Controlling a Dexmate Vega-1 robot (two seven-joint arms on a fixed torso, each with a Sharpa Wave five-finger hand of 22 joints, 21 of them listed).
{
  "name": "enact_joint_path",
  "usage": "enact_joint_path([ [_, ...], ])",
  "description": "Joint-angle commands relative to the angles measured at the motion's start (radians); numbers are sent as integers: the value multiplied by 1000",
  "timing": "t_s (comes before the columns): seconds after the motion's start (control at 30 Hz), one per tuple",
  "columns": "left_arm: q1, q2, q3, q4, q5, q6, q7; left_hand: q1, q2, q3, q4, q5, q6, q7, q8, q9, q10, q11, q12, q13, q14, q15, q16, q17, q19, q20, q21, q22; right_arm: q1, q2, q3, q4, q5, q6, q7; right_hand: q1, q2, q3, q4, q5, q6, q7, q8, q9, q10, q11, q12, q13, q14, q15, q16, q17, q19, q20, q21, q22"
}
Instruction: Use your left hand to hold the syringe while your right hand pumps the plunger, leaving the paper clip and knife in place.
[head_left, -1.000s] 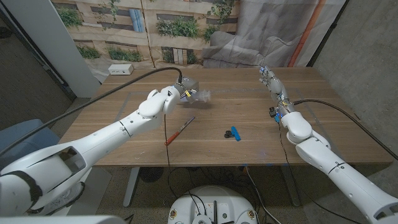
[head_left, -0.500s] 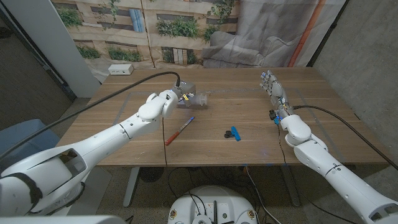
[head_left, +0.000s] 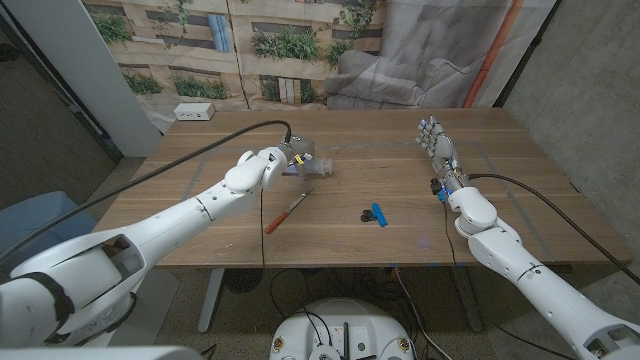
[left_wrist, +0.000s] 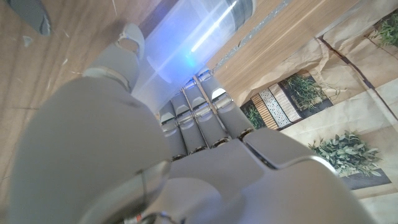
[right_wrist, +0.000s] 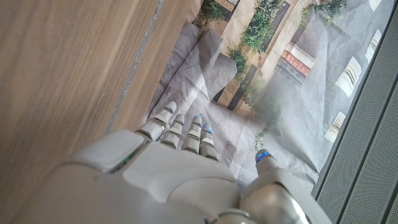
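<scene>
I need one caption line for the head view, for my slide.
Left hand holds the syringe; right hand open, apart.

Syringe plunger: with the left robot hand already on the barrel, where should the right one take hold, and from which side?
Probably at the plunger's free end, coming in from the robot's right. The syringe lies roughly sideways in the left robot hand, its clear end sticking out toward the open right robot hand. The head view is sharp enough to show the plunger itself.
</scene>
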Motion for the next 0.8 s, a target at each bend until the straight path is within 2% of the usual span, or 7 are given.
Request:
enact_joint_path([
  [0.03,-25,-18,20,44,-22,-11,-26,-161,150,111,116,3,9,-16,2,2,-5,-21,-4,4,-11,-98,-2,0,12,-61,-5,2,12,30,-3,38,67,-9,25,-1,23,2,9,5,-25,3,-4,3,-16,-3,-3,3,-17,-23,0,5,-3,-23,-1,2],
  [0.2,-29,-22,23,48,-34,-5,-35,-170,146,109,117,3,4,-19,1,2,-11,-22,-3,3,-19,-96,-2,-1,5,-61,-6,2,22,54,-2,81,85,28,40,-1,20,-2,12,5,-38,5,-4,3,-23,-1,-3,3,-21,-22,-1,6,-11,-23,-4,2],
  [0.37,-32,-19,26,37,-38,10,-50,-180,132,101,112,2,-12,-38,-2,1,-36,-27,-7,3,-36,-97,-2,0,-9,-62,-9,1,25,56,-3,89,90,24,38,-1,17,-6,13,6,-47,7,-3,2,-30,-2,-3,3,-24,-20,-1,6,-17,-24,-5,2],
  [0.6,-21,0,21,-15,-20,51,-75,-222,87,65,116,1,-89,-52,-18,-2,-64,-30,-5,2,-76,-92,-2,0,-47,-56,-16,0,23,54,-6,88,85,21,30,-1,16,-8,15,6,-48,9,0,2,-33,-3,-2,3,-23,-20,-1,7,-20,-25,-5,2],
  [0.7,-15,9,15,-33,-20,59,-82,-237,70,53,116,3,-125,-56,-19,-6,-109,-30,-12,1,-96,-89,-2,0,-65,-52,-19,0,20,53,-6,86,84,22,27,-1,15,-9,16,6,-48,9,1,2,-33,-4,-1,3,-24,-20,0,7,-20,-25,-5,2],
  [0.8,-13,14,14,-47,-13,65,-94,-245,59,45,116,3,-141,-59,-20,-7,-117,-29,-11,1,-108,-87,-3,0,-75,-51,-21,0,17,52,-7,81,82,21,23,-1,16,-10,17,7,-46,9,3,2,-33,-4,-1,3,-24,-20,0,7,-21,-25,-5,2],
])
